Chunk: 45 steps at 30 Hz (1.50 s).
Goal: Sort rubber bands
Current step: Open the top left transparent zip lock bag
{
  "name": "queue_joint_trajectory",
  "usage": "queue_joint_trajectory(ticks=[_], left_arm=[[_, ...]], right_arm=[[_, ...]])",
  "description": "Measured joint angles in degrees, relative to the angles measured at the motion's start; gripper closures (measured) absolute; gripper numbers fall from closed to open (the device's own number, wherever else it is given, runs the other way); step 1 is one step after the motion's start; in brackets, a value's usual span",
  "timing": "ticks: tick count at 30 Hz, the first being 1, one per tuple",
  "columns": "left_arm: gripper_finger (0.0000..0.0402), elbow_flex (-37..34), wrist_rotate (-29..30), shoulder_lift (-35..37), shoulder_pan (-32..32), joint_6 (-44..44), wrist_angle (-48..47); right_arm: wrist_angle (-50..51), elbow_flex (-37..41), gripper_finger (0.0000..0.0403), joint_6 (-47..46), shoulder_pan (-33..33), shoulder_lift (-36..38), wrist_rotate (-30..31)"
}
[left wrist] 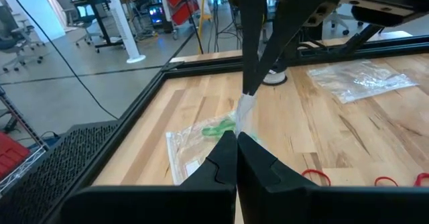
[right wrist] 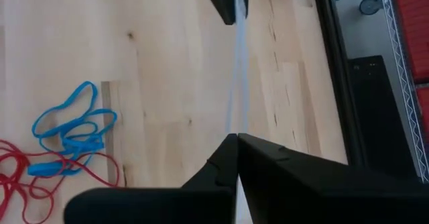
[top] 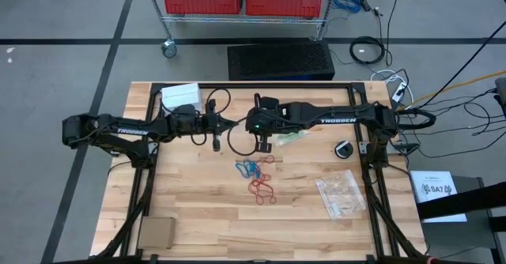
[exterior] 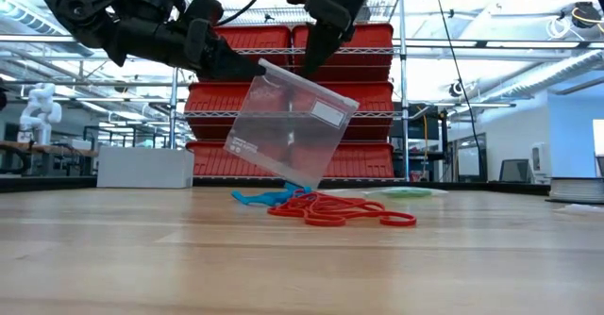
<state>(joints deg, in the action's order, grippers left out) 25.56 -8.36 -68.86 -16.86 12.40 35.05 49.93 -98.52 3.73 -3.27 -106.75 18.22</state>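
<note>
A clear plastic bag (exterior: 288,131) hangs tilted between my two grippers over the middle of the table. My left gripper (exterior: 257,68) is shut on its upper corner, and my right gripper (exterior: 313,68) is shut on its top edge a little farther along. The rubber bands lie loose on the wood below and nearer the front. The blue ones (top: 248,167) (right wrist: 67,127) are beside a tangle of red ones (top: 263,187) (exterior: 330,211). The bag's lowest corner (exterior: 300,179) hangs close over them; whether it touches the table I cannot tell. My left gripper pinches the bag's upper corner (exterior: 264,70) between its two shut fingers, coming almost level from the table's left. The bag shows edge-on just beyond the fingertips (left wrist: 244,113) and hangs below them. My right gripper pinches the bag's top edge (exterior: 319,77) between its shut fingers, slanting down from the table's right. The thin film runs edge-on from its fingertips (right wrist: 236,96) toward my left gripper, and the bag hangs tilted below.
A second clear bag with green bands (left wrist: 201,138) (top: 289,137) lies flat under the right arm. Another clear bag (top: 341,193) lies at the front right. A white box (top: 180,96) stands at the far left, a black round object (top: 344,149) at the right, a cardboard piece (top: 156,232) at the front left.
</note>
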Motion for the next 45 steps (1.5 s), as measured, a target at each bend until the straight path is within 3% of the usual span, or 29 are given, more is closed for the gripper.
queue_joint_trajectory(ticks=[16, 22, 30, 34, 38, 41, 45], left_arm=[[0.0401, 0.0, 0.0, 0.0, 0.0, 0.0, 0.0], [0.0401, 0.0, 0.0, 0.0, 0.0, 0.0, 0.0], [0.0401, 0.0, 0.0, 0.0, 0.0, -0.1, -1.3], [0.0401, 0.0, 0.0, 0.0, 0.0, -0.1, -1.3], [0.0401, 0.0, -0.3, 0.0, 0.0, -0.1, -0.8], [0.0401, 0.0, -0.4, 0.0, 0.0, -0.1, -0.8], [0.0402, 0.0, -0.5, 0.0, 0.0, -0.1, -0.4]], right_arm=[[-3.6, -0.1, 0.0403, 1.1, -1.7, -1.2, -0.3], [-3.8, 0.6, 0.0403, 2.9, -1.3, -2.7, -4.9], [-17.4, 14.0, 0.0403, -0.9, -0.8, 0.8, -4.6], [-30.2, 21.5, 0.0403, -3.5, -0.9, 4.9, -1.6], [-38.3, 23.4, 0.0402, -5.0, -1.3, 6.2, -0.4], [-39.6, 23.5, 0.0381, -4.4, -1.4, 5.0, -0.7], [-40.4, 23.5, 0.0322, -5.3, -2.0, 3.5, -3.9]])
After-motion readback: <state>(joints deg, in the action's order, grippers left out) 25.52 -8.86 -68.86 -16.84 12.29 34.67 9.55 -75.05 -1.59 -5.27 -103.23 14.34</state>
